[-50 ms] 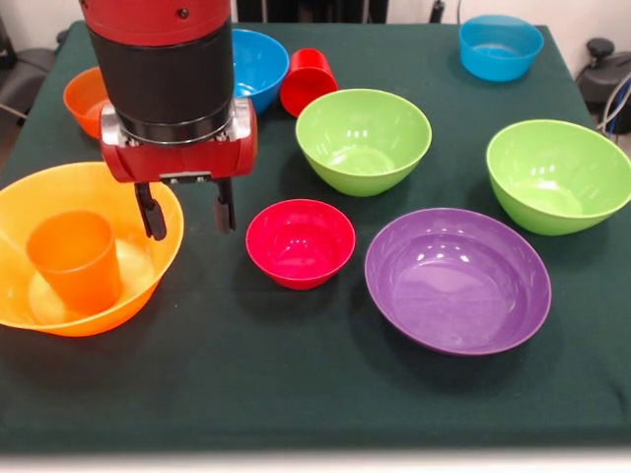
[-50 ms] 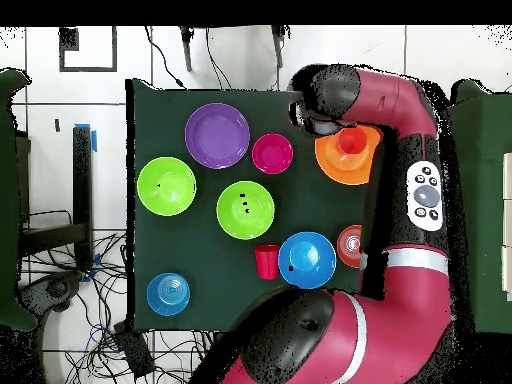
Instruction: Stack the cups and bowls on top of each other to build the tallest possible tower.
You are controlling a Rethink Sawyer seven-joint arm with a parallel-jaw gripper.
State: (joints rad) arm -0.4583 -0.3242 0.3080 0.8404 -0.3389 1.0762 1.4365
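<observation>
The big orange bowl point(image 1: 156, 268) sits at the left with the orange cup point(image 1: 77, 261) standing inside it; from overhead the same bowl point(image 2: 328, 166) and cup point(image 2: 350, 142) lie beside the arm's end. The small crimson bowl point(image 1: 300, 242) rests on the cloth just right of it. My gripper point(image 1: 189, 227) hangs open and empty above the table, between the orange bowl's right rim and the crimson bowl. The red cup point(image 1: 308, 81) lies on its side farther back, next to a blue bowl point(image 1: 258, 64).
A wide purple bowl point(image 1: 458, 281) sits at the front right. Two lime green bowls point(image 1: 363, 138) point(image 1: 557, 172) stand behind it. A second blue bowl point(image 1: 500, 46) is at the back right, and a small orange bowl point(image 1: 87, 99) at the back left, partly behind the arm.
</observation>
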